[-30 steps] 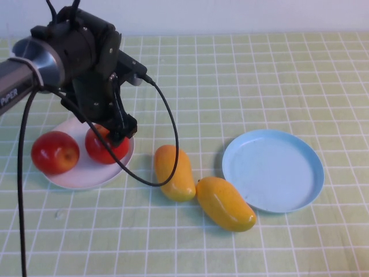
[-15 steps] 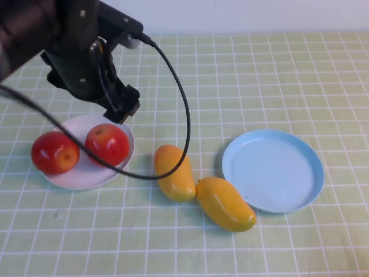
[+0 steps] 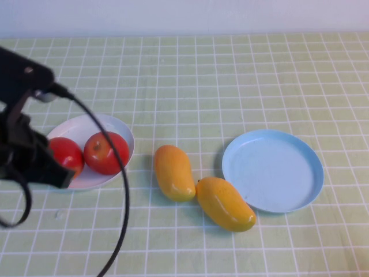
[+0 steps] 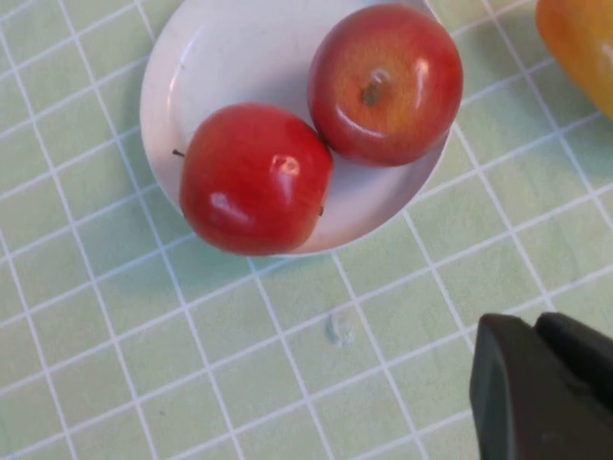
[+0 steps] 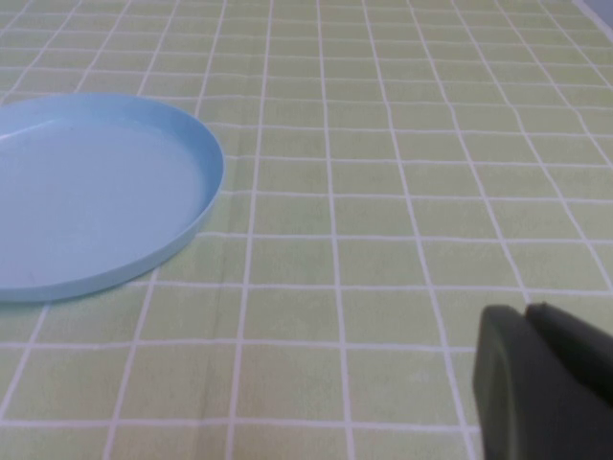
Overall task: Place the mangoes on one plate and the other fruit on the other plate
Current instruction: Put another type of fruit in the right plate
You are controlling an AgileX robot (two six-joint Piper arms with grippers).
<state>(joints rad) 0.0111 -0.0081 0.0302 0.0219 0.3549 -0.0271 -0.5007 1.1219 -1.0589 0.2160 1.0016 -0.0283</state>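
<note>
Two red apples (image 3: 105,152) (image 3: 66,156) sit side by side on the white plate (image 3: 86,124); the left wrist view shows them too (image 4: 385,81) (image 4: 254,177). Both yellow-orange mangoes (image 3: 174,172) (image 3: 226,203) lie on the table, touching end to end between the plates. The light blue plate (image 3: 271,170) holds nothing. My left gripper (image 4: 534,331) hangs at the near left, in front of the white plate, shut and empty; the arm hides part of the left apple. My right gripper (image 5: 527,316) is shut and empty over bare cloth beside the blue plate (image 5: 86,192).
A green cloth with a white grid covers the whole table. The left arm's black cable (image 3: 118,190) loops down across the near left of the table. The nearer mango lies against the blue plate's front left rim.
My left arm has lifted off the right-hand apple and drawn back toward the near left. Both apples stay on the white plate. Mangoes and blue plate have not moved.
</note>
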